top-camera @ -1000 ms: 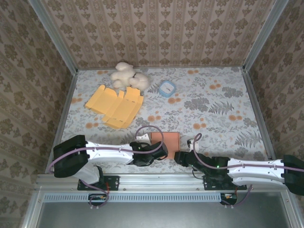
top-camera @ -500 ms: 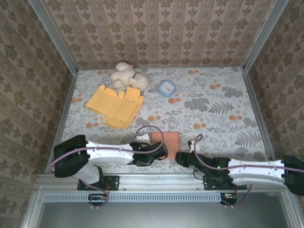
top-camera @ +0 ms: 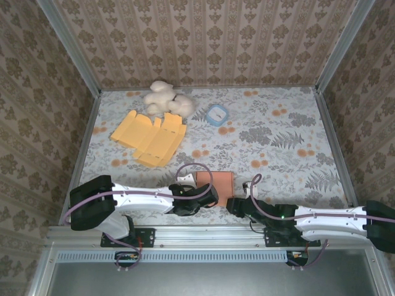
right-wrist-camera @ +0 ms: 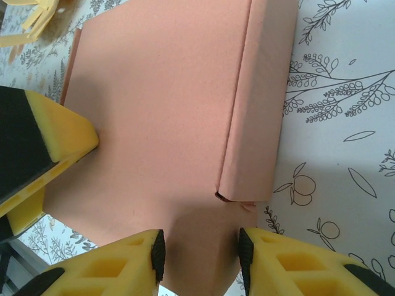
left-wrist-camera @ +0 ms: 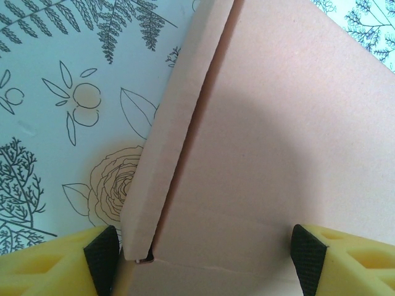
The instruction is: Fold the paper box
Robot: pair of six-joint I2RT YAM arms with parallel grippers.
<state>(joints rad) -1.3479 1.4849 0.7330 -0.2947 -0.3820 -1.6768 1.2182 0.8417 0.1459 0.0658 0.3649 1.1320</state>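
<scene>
Salmon-pink box [top-camera: 215,183], floral-print table [top-camera: 278,132], yellow cardboard [top-camera: 151,137]

The paper box [left-wrist-camera: 265,154] is salmon card, matt and finely grained, with crisp folds and a slightly fuzzy cut edge. The left end effector [left-wrist-camera: 205,256] has fingers [left-wrist-camera: 55,265] of smooth, hollowed yellow plastic tipped in textured black. The right end effector [right-wrist-camera: 200,256] is padded alike. The surface [top-camera: 278,142] is a smooth printed sheet with a faint sheen. Farther back, the flat box blanks [top-camera: 151,137] are matt yellow card, a white plush toy [top-camera: 165,98] looks fluffy, and a small blue-rimmed container [top-camera: 216,115] looks like plastic. The arm shells [top-camera: 142,198] are glossy white plastic, the frame rail [top-camera: 185,233] is brushed metal, and the walls [top-camera: 203,43] carry matt patterned paper.
</scene>
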